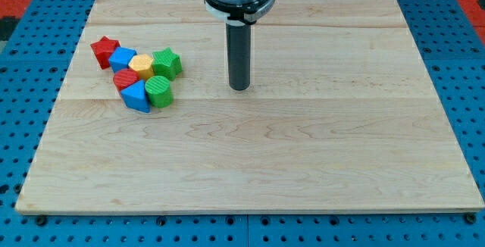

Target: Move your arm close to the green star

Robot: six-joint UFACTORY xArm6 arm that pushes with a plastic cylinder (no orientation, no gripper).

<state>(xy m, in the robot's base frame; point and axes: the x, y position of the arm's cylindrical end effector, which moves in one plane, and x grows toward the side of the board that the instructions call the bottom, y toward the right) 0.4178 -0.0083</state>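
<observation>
The green star (167, 63) sits on the wooden board at the right end of a tight cluster of blocks in the view's upper left. My tip (239, 88) rests on the board to the star's right and slightly lower, a clear gap away and touching no block. The dark rod rises straight up from it to the arm's grey mount at the view's top.
The cluster also holds a red star (104, 51), a blue cube (121, 58), a yellow hexagon (142, 66), a red block (125, 79), a blue block (136, 95) and a green cylinder (159, 92). The board (303, 164) lies on a blue pegboard surface.
</observation>
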